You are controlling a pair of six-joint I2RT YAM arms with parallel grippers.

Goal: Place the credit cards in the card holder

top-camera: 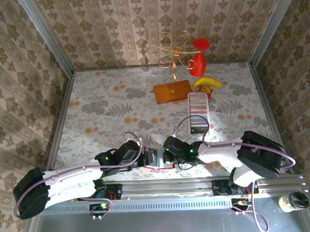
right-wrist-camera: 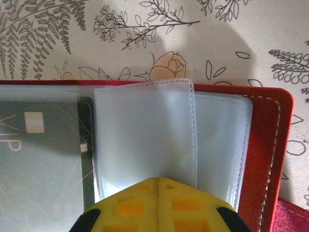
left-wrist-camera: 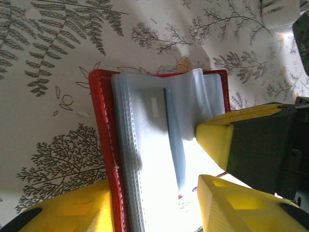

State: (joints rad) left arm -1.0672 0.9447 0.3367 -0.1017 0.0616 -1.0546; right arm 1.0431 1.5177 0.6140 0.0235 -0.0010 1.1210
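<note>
One dark VIP card sits in the open red card holder (other credit cards fill the long white tray), right gripper pressed together on a pocket, left gripper spread astride its edge.

- Card holder: red with stitched edge, lying open on the counter near its front edge; clear pockets fanned upward.
- Credit cards: a row on edge, farther back; one dark card (marked VIP) sits in a pocket.
</note>
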